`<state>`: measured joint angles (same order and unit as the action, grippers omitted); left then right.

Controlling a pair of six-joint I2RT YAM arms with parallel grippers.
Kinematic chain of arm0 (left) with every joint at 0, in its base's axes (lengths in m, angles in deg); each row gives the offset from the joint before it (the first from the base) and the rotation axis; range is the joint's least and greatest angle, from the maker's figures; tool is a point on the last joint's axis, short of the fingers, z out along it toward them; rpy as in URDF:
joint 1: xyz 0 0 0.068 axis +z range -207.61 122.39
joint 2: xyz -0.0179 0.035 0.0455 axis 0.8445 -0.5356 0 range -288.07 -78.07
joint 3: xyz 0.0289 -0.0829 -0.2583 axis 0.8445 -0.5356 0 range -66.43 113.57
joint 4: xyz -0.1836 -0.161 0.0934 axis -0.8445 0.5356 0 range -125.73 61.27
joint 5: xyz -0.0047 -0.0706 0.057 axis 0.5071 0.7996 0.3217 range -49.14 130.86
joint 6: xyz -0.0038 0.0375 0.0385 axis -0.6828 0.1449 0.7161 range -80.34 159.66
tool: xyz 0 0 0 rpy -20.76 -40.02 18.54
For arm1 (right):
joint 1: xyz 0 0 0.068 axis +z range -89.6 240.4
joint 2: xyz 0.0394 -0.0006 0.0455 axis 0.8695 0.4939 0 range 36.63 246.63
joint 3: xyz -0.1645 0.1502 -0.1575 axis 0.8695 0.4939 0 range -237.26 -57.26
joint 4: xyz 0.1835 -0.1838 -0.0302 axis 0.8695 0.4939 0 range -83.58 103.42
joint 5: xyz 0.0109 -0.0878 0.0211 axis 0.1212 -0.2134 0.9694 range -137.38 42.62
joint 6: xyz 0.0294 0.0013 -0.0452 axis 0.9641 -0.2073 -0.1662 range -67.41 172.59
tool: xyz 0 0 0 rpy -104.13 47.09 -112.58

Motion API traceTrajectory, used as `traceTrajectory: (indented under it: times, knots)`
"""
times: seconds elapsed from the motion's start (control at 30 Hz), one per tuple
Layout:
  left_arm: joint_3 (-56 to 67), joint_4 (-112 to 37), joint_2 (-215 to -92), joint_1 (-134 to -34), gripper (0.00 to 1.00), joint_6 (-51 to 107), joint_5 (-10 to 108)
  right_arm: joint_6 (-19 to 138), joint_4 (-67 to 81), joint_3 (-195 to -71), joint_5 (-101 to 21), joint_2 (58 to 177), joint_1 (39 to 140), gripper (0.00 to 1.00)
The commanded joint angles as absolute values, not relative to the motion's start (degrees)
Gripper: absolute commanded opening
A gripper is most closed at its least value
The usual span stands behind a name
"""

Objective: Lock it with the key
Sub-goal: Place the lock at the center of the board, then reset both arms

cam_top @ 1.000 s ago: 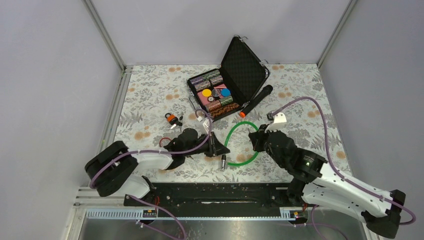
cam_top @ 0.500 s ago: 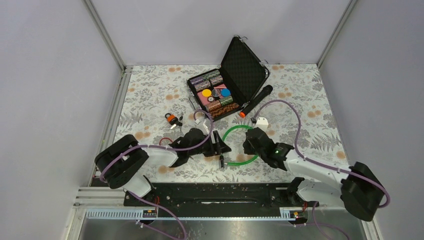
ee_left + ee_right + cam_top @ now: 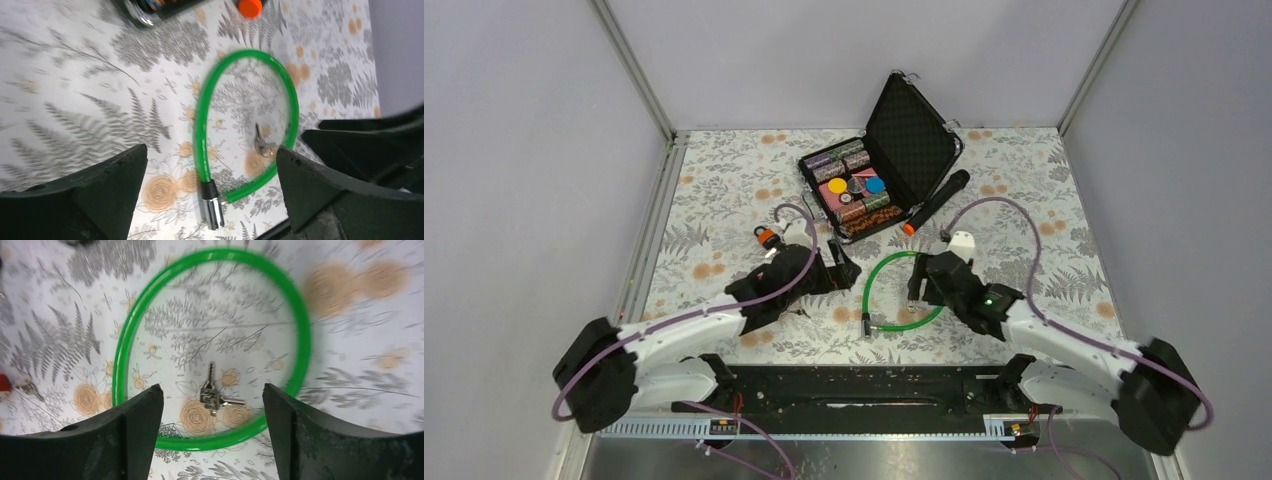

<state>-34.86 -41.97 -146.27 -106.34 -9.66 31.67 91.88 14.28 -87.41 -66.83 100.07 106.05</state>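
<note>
The key lies flat on the tabletop inside the green cable loop, toward the loop's near side and clear of the cable. It's tiny, silvery and thin. It may be two blades joined at the heads, but blur stops me being sure.

I judge it light, stiff and slick. It sits flush with the surface, so it's hard to get under and apt to skate or flip if pinched off-centre. I'd take it by the wider head end, fingers across the flats, leaving the blade free. The loop looks light and springy and will shift if nudged. Its metal barrel end sits at the loop's near-left, and I guess that's where the key goes.

My left gripper is just left of the loop, jaws spread wide, nothing in them. My right gripper hangs over the loop's right half, jaws also apart and empty.

- **Top camera:** it shows both arms flanking the loop, with the chip case and the black orange-tipped stick beyond the loop. The key is too small to make out there.
- **Right wrist:** this gives the clearest look at the key, framed between the fingers, but shows no barrel.
- **Left wrist:** this is the only view with the key and the barrel together.
</note>
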Motion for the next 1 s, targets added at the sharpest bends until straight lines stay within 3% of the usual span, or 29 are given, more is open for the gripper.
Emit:
traceTrajectory:
  times: [0.0, 0.07, 0.1, 0.13, 0.5, 0.97]
  knots:
    - [-28.3, -23.4, -136.3, -106.4, 0.99, -5.2, 17.0, 89.2, 25.6, -92.4, -81.6, 86.1, 105.6, 0.81]
    - [-26.6, -18.2, -131.5, -106.3, 0.99, -3.9, 13.1, 87.9, 30.1, -93.5, -87.9, 79.4, 105.6, 0.84]
    - [-26.0, -16.3, -128.3, -106.3, 0.99, -3.2, 11.2, 87.7, 32.2, -94.1, -90.9, 75.9, 105.6, 0.95]
    - [-25.2, -14.5, -126.6, -106.3, 0.99, -2.6, 9.7, 87.5, 34.4, -94.8, -94.0, 72.7, 105.6, 0.99]
    - [-18.3, -2.6, -104.2, -106.4, 0.99, 4.0, 1.2, 84.4, 47.6, -106.2, -112.3, 44.9, 105.6, 1.0]
    - [-14.9, 1.5, -88.0, -106.4, 0.99, 9.0, -5.1, 78.3, 48.1, -114.8, -116.5, 37.5, 105.6, 0.99]
